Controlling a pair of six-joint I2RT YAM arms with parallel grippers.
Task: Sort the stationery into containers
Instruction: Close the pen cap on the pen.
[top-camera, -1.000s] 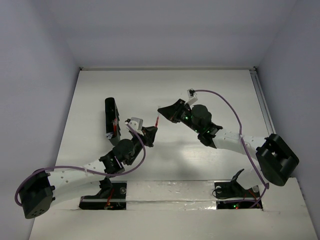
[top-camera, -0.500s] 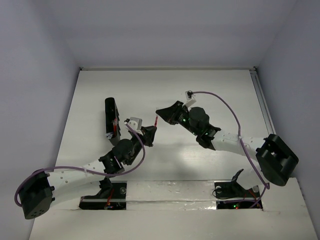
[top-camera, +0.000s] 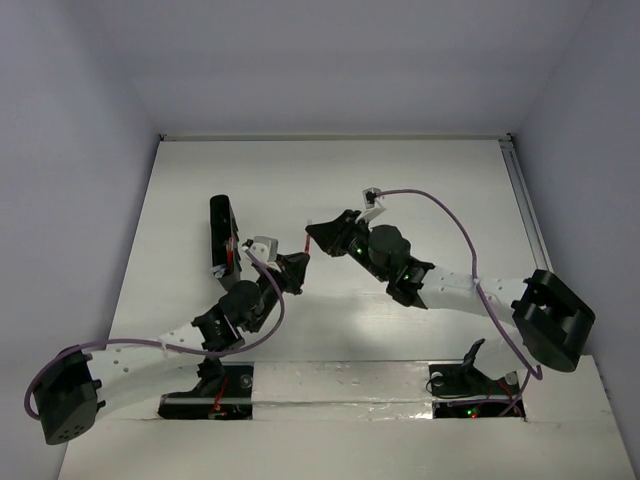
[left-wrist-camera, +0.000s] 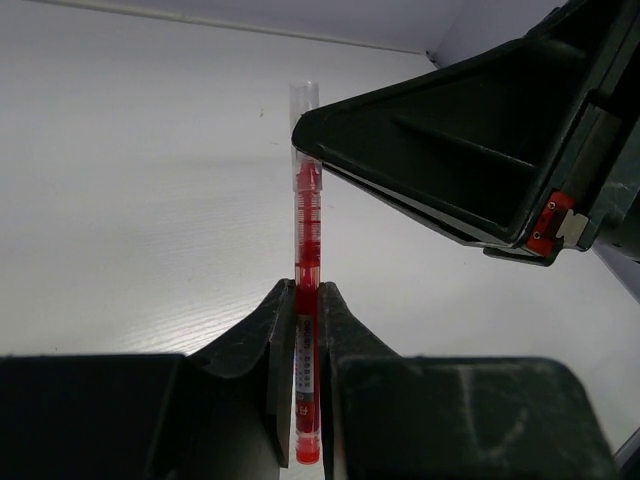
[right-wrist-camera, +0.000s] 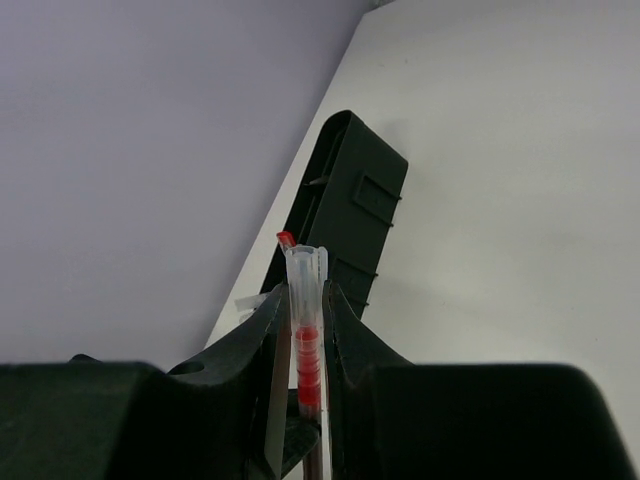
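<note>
White table, enclosed by pale lavender walls on three sides; both arms reach in from the near edge and meet left of centre.

Item 1, left gripper: jaws closed tight on a red pen. The grip is on the lower part of the barrel, with a short length and the red end cap showing below the fingers. The rest of the pen runs straight out beyond the fingertips, clear of the table in that view.

Item 2, right gripper: fingers are pressed against either side of the same red pen at its clear-capped end. The cap tip stands just proud of the fingertips. From the left wrist, this gripper shows as a large black wedge whose point crosses the pen at the clear cap.

Item 3, overhead: the red pen spans the short gap between the left gripper and the right gripper, both holding it. It is off the table surface.

Item 4, black box: long and narrow, lying on the table to the left of the two grippers and apart from the pen. A red streak shows inside; what it is cannot be told. From the right wrist, the black box lies beyond the pen's cap end.
</note>
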